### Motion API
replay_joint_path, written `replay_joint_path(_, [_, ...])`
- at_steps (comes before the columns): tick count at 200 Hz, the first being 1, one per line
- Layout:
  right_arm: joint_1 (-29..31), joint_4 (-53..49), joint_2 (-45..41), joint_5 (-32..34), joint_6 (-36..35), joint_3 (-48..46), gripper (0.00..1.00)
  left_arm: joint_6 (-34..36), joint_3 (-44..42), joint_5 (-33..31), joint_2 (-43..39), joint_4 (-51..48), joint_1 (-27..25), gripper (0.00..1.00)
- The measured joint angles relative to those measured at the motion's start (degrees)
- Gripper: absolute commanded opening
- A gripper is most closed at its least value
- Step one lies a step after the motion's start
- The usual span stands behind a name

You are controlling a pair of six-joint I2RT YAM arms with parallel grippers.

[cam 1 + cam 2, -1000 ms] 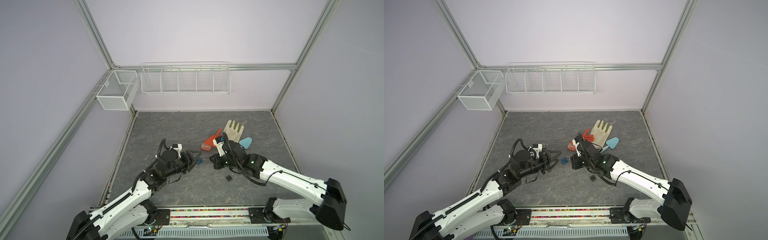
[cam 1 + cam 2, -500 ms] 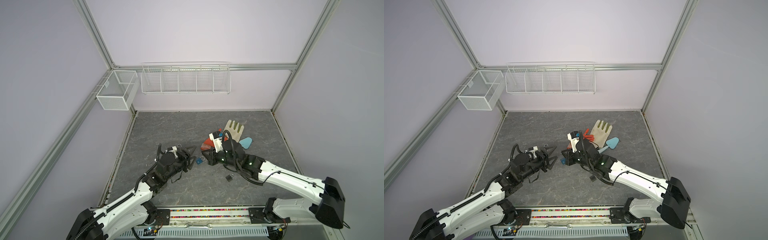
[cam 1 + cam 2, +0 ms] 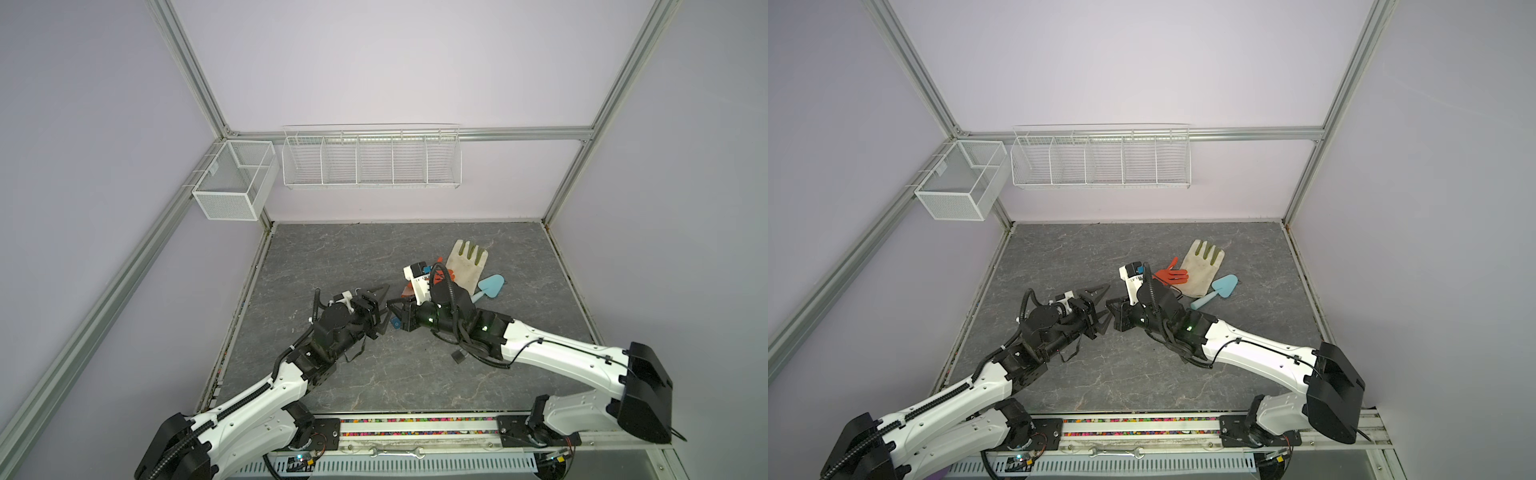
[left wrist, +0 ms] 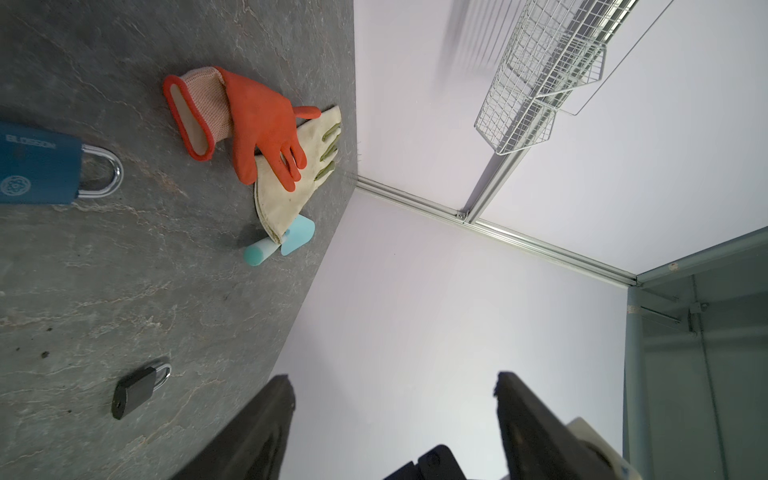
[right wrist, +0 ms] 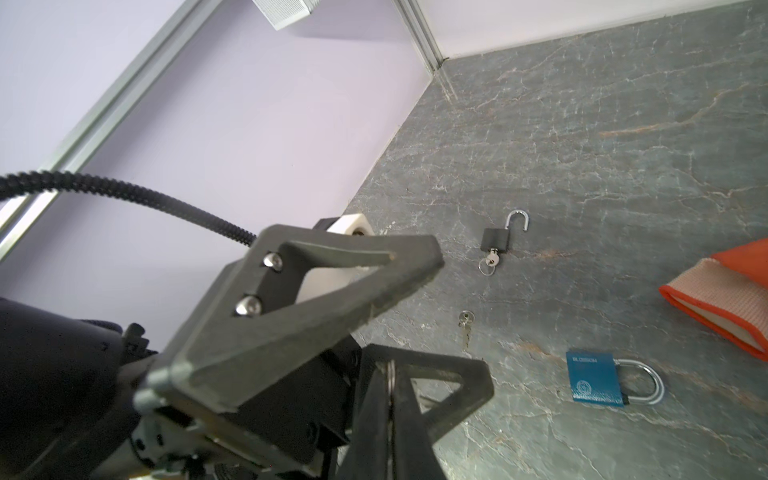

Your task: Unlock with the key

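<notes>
The left gripper stood spread and the right gripper pressed together, nose to nose near the middle of the counter, with bare grey marbled surface behind them. A loose key lay near an opened black padlock and a shut blue padlock marked BLOSSOM. Lilac walls enclosed the counter.

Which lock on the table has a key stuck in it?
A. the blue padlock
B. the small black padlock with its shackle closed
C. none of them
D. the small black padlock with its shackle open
D: in the right wrist view the open black padlock has a ringed key in its base, while the blue padlock and, in the left wrist view, the closed black padlock show none.
</notes>
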Motion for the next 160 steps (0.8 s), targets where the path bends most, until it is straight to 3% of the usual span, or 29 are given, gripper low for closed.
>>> replay_joint_path(70, [1.1,1.2,2.6,0.7,0.1,1.2,0.06,-1.6,0.0,-2.0,-1.2,0.9,0.0,0.72])
replay_joint_path(160, [1.4,1.0,-0.3,1.5,1.1,-1.0,0.07,-3.4,-2.5,-4.9,-3.3,1.0,0.0,0.44])
